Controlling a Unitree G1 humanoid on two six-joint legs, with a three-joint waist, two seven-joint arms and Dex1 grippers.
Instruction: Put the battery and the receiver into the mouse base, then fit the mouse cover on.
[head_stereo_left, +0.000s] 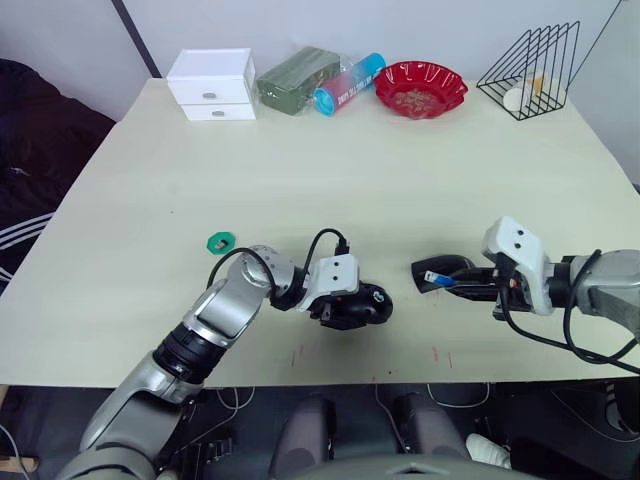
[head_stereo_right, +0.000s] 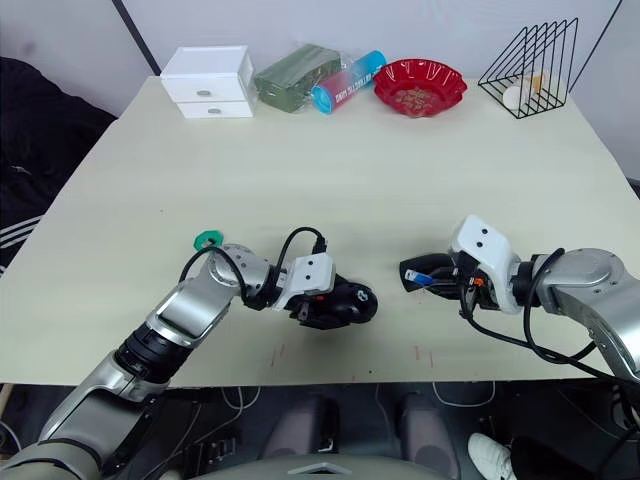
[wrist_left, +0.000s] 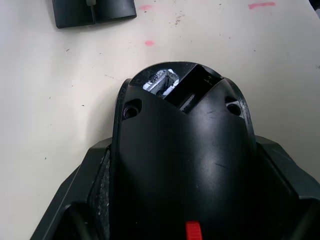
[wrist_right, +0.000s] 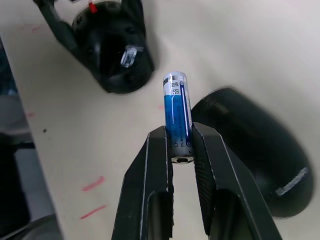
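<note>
My left gripper (head_stereo_left: 345, 308) is shut on the mouse base (wrist_left: 180, 150), a black oval shell with a red patch and open compartments, held low over the table's front middle. A small silvery piece (wrist_left: 160, 82) sits in one compartment; I cannot tell whether it is the receiver. My right gripper (wrist_right: 181, 137) is shut on the blue battery (wrist_right: 177, 115), which points toward the base (wrist_right: 112, 50). The mouse cover (wrist_right: 255, 160), a smooth black dome, lies on the table just beside and behind the right gripper's fingers (head_stereo_left: 470, 285).
A green ring (head_stereo_left: 219, 241) lies left of my left arm. Along the far edge stand a white drawer box (head_stereo_left: 212, 82), a green pack (head_stereo_left: 297, 78), a blue-pink tube (head_stereo_left: 350, 83), a red bowl (head_stereo_left: 421, 87) and a black wire rack (head_stereo_left: 532, 72).
</note>
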